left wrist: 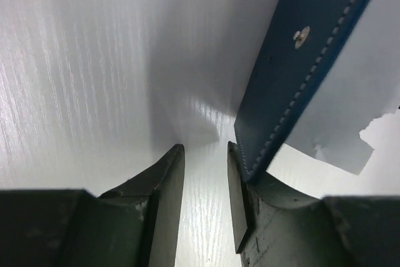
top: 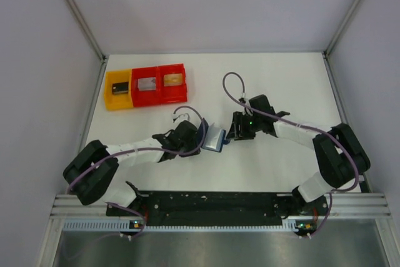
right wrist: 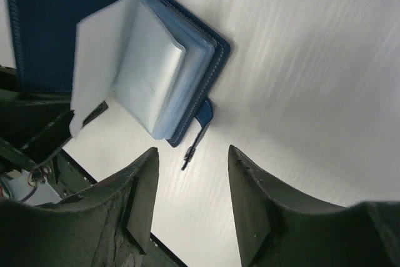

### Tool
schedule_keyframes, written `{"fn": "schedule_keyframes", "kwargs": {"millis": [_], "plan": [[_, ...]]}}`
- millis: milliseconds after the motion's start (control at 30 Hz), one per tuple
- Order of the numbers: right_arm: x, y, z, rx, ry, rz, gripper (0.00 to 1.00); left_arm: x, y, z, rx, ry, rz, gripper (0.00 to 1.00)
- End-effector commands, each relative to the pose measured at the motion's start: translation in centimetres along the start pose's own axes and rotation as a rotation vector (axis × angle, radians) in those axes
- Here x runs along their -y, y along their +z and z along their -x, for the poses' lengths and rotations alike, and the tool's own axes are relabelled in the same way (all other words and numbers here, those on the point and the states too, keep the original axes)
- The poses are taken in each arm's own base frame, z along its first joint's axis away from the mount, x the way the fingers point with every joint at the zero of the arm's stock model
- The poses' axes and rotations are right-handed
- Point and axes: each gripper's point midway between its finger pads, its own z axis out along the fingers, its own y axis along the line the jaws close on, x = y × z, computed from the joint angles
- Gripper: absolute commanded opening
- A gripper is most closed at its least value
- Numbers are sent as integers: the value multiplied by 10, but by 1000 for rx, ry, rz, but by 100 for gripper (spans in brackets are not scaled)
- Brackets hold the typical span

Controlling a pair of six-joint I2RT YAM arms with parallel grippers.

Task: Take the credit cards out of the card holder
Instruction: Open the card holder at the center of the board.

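Note:
The card holder (top: pixel 214 137) lies open on the white table between my two grippers, its dark blue cover (right wrist: pixel 37 23) spread out and a stack of pale blue inner sleeves (right wrist: pixel 150 73) raised from it. Its clasp tab (right wrist: pixel 199 126) sticks out from the right edge. I cannot tell separate credit cards from the pale sleeves. My right gripper (right wrist: pixel 192 151) is open just short of the tab, with the tab's end showing between its fingers. My left gripper (left wrist: pixel 203 148) is open too, and the blue cover (left wrist: pixel 300 73) leans against the outer side of its right finger (left wrist: pixel 236 186).
A yellow bin (top: pixel 117 90) and two joined red bins (top: pixel 162 84) stand at the back left, each with a small item inside. White walls close in the table on three sides. A cable loops over the right arm (top: pixel 234 89).

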Motion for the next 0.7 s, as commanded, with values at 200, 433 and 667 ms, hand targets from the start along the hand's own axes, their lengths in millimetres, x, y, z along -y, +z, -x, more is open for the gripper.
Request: {"fn": "schedule_keyframes", "kwargs": {"millis": [200, 433, 667], "plan": [[-45, -47, 64, 219, -96, 40, 57, 1, -19, 6, 35, 10, -19, 73], [-51, -33, 72, 230, -13, 79, 44, 19, -34, 28, 91, 48, -69, 86], [-32, 0, 71, 186, 28, 41, 43, 27, -30, 40, 126, 73, -68, 82]]}}
